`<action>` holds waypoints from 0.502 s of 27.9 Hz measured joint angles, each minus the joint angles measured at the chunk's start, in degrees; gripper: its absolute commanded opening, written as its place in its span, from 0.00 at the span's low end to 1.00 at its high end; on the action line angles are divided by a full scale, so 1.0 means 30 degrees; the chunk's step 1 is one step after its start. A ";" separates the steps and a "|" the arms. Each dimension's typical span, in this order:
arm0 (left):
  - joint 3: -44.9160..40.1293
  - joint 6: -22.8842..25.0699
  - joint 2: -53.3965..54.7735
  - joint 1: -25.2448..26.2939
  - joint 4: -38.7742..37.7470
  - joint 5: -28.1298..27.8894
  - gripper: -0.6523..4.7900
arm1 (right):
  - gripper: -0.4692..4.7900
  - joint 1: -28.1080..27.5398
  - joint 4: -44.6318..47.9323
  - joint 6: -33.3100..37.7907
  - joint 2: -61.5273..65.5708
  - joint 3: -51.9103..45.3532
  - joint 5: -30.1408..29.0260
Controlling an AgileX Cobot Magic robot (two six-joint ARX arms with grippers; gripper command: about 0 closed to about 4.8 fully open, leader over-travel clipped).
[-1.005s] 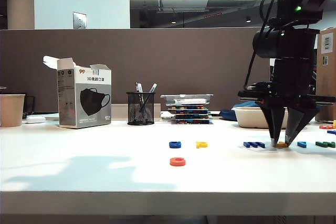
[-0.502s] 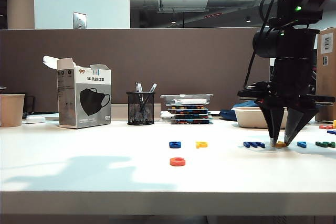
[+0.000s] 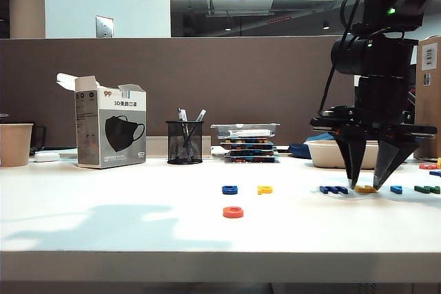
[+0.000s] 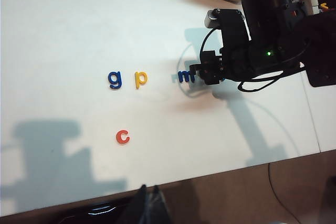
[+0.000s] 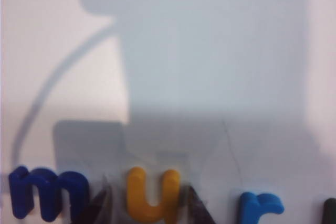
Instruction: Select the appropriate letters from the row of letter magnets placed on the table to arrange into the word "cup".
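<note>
The yellow "u" (image 3: 365, 189) (image 5: 153, 192) lies flat on the white table (image 3: 103, 225) in the row of letter magnets, between a dark blue "m" (image 3: 333, 189) (image 5: 44, 192) and a light blue "r" (image 3: 396, 189) (image 5: 260, 205). My right gripper (image 3: 365, 185) (image 5: 148, 205) points down over it, open, one fingertip on each side with small gaps. Further left lie the yellow "p" (image 3: 264, 189) (image 4: 140, 79) and a blue "g" (image 3: 229, 189) (image 4: 114, 79). The red "c" (image 3: 233, 212) (image 4: 122, 137) sits alone nearer the front edge. My left gripper (image 4: 149, 193) hangs shut off the table's front edge, holding nothing.
A green letter (image 3: 427, 189) ends the row at the right. Along the back stand a paper cup (image 3: 15, 144), a mask box (image 3: 110, 129), a mesh pen cup (image 3: 185, 142), stacked trays (image 3: 249, 142) and a white tray (image 3: 331, 153) of spare letters.
The right gripper's fingers have spread apart around the yellow "u", which stays lying on the table. The arm has hardly moved. The other letters are where they were.
</note>
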 measured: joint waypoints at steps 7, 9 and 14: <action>0.0000 0.0000 0.0000 0.0000 0.0000 0.0000 0.11 | 0.41 0.0000 -0.0211 0.0000 0.0000 0.0000 -0.0007; 0.0000 0.0000 0.0000 0.0000 0.0000 0.0000 0.11 | 0.36 0.0000 -0.0233 0.0000 0.0000 0.0000 -0.0007; 0.0000 0.0000 0.0000 0.0000 0.0007 0.0000 0.11 | 0.34 0.0000 -0.0226 0.0007 0.0000 0.0000 -0.0007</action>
